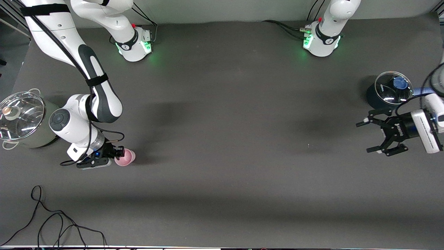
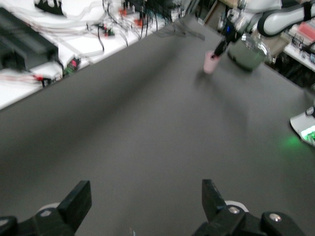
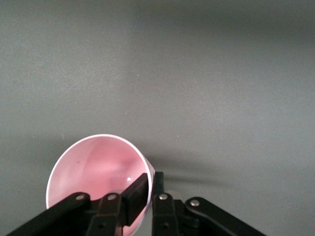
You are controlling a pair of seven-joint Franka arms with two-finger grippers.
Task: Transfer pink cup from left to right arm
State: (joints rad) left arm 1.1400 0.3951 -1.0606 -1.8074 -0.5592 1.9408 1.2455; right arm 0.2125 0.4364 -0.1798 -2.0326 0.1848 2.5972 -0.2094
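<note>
The pink cup [image 1: 125, 157] is upright and low at the table, toward the right arm's end, beside the pale pot. My right gripper [image 1: 119, 155] is shut on its rim. In the right wrist view one finger [image 3: 138, 192] is inside the cup [image 3: 93, 167] and the other is outside, with the wall pinched between them at the gripper [image 3: 152, 184]. My left gripper [image 1: 364, 137] is open and empty, over the table at the left arm's end. Its view shows its gripper [image 2: 146, 199] spread wide and the cup [image 2: 211, 61] far off.
A pale green pot with a glass lid [image 1: 22, 118] stands close to the right arm's wrist. A dark pot with a glass lid and blue knob [image 1: 390, 88] stands near the left gripper. A black cable [image 1: 52, 222] lies near the front camera.
</note>
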